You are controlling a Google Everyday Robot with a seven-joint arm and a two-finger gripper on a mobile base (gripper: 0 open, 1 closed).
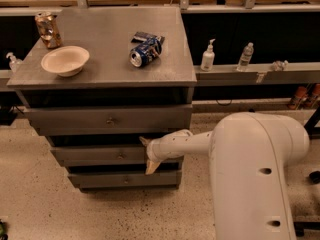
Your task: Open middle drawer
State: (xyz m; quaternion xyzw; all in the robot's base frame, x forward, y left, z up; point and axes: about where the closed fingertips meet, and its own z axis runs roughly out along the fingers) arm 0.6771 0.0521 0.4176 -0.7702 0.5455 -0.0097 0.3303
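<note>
Three drawers in cabinet [110, 59]. Mid drawer [85, 155] sits betw. other two, knob [120, 156] at centre of front. Gripper [148, 154] at 3 o'clock of knob, by drawer's right end; fingers [144, 141] spread wide, one at 12, one at 6. Bowl [65, 60] & can [145, 51] on top.

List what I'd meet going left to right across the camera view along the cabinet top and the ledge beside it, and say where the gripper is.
Upright can, white bowl, blue can on its side, pump bottle, clear bottle. Lower down, the gripper, jaws open, sits at the middle drawer, right of its knob.
</note>
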